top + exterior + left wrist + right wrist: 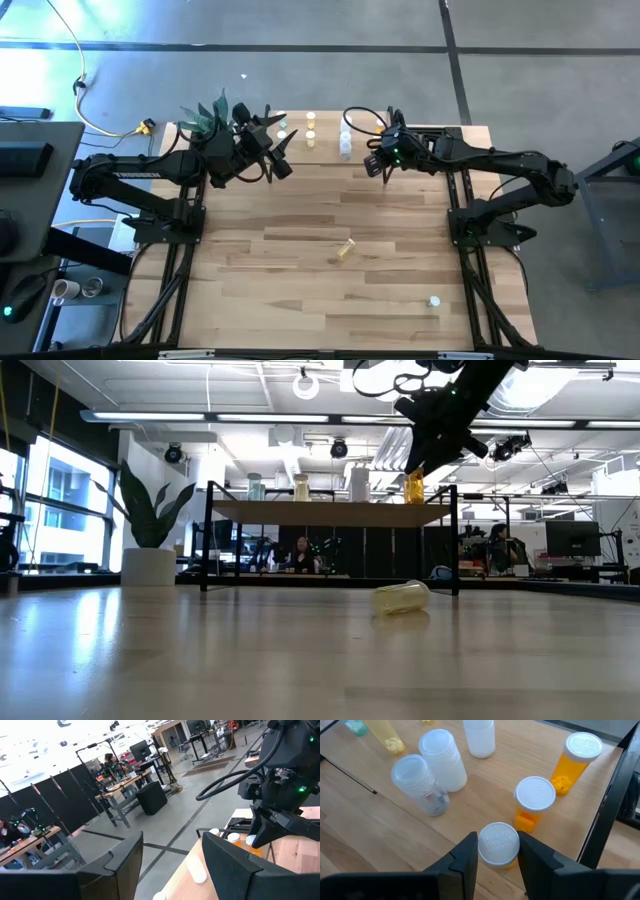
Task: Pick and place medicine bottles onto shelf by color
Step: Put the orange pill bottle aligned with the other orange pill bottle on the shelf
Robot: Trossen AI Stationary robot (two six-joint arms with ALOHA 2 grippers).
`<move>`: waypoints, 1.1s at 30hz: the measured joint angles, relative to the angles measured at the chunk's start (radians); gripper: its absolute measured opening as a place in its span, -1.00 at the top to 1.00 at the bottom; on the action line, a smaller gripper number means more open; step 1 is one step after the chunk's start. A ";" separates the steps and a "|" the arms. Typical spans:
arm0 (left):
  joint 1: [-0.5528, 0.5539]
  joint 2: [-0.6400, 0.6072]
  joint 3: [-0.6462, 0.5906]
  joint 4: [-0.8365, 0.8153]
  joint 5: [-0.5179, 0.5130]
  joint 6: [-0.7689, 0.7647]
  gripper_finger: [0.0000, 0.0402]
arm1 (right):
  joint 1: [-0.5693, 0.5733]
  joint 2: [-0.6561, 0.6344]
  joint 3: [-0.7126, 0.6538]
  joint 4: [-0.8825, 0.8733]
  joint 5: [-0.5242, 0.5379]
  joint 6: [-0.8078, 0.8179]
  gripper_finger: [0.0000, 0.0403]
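Bottle [498, 844], orange with white cap, sits clamped between right gripper [494, 851] jaws.

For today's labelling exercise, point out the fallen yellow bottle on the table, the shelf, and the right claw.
Fallen yellow bottle [402, 598]: low view, middle of its side.
Shelf [330, 513]: low view, front edge of wooden top.
Right claw [498, 851]: right wrist view, between fingertips, on the gripped orange bottle's cap.

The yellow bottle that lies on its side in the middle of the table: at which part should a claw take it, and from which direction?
Probably from straight above, across the middle of its round body. The yellow bottle lies tipped over on the table, so its cap points sideways and offers no top grip. Nothing stands close to it, so the fingers can likely close on the two long sides. Both claws are far from it, near the shelf.
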 joint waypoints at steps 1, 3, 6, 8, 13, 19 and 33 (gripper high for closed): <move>0.000 0.000 0.000 0.000 0.000 0.000 0.04 | 0.000 0.000 0.000 0.000 0.001 0.000 0.45; 0.000 0.000 0.000 0.000 0.000 0.000 0.04 | 0.000 0.000 0.000 0.000 0.001 -0.001 0.45; 0.000 0.000 0.000 0.000 0.000 0.000 0.04 | 0.000 0.000 0.000 0.000 0.003 -0.003 0.45; 0.000 0.000 0.000 0.000 0.000 0.000 0.04 | 0.000 0.000 0.000 0.000 0.003 -0.003 0.45; 0.000 0.000 0.000 0.000 0.000 0.000 0.04 | 0.000 0.000 0.000 0.000 0.006 -0.007 0.45; 0.000 0.000 0.000 0.000 0.000 0.000 0.04 | 0.000 0.000 0.000 -0.001 0.010 0.000 0.45; 0.000 0.000 0.000 0.000 0.000 0.000 0.04 | 0.000 0.000 -0.001 -0.002 0.001 0.015 0.22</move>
